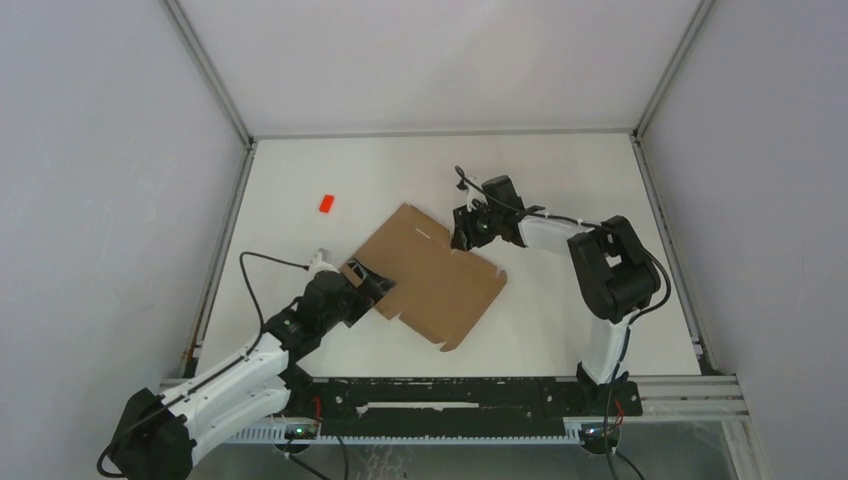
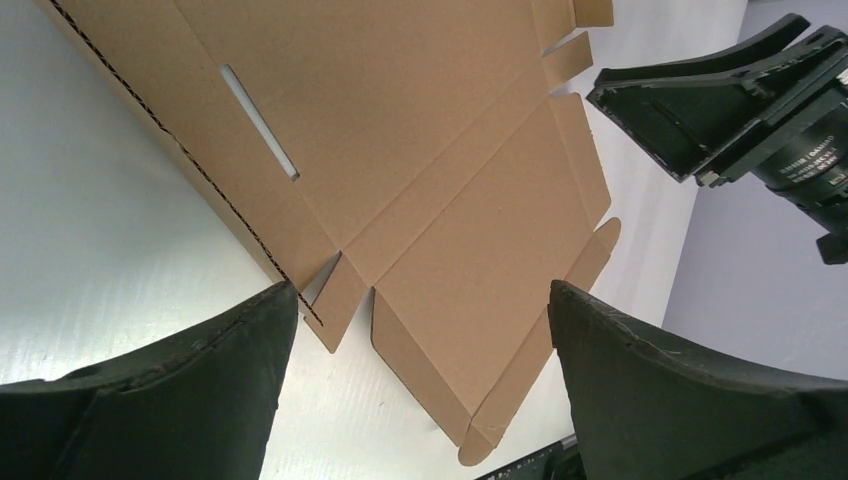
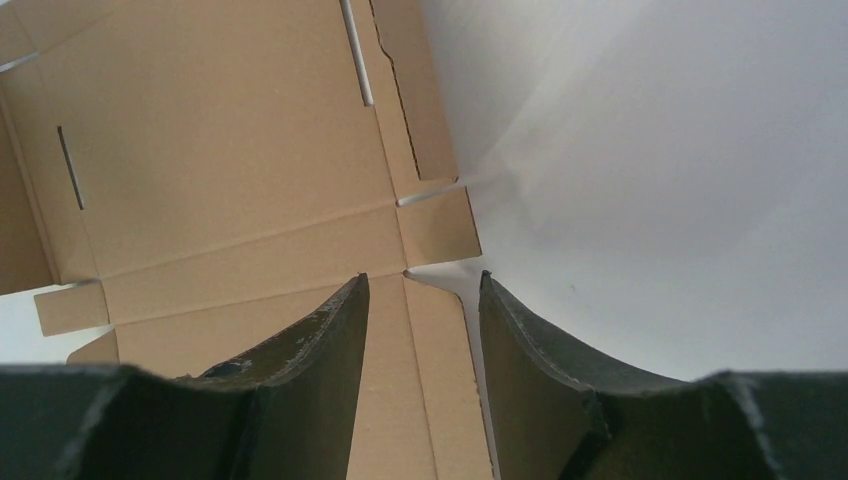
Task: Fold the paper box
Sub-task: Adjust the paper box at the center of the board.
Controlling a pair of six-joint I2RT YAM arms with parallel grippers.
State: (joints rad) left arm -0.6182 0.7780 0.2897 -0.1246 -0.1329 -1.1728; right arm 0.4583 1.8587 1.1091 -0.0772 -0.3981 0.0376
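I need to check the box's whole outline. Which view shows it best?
The top view: the whole flat box is in frame. Both wrist views crop it: the left shows a slit and several flaps, the right a panel with slits and side flaps.

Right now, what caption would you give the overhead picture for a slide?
Left claw and right claw poised at opposite edges of the flat, unfolded paper box on a white table.

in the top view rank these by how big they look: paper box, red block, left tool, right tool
1. paper box, by far the largest
2. left tool and right tool, which look about alike, so they are not ranked against each other
3. red block, the smallest
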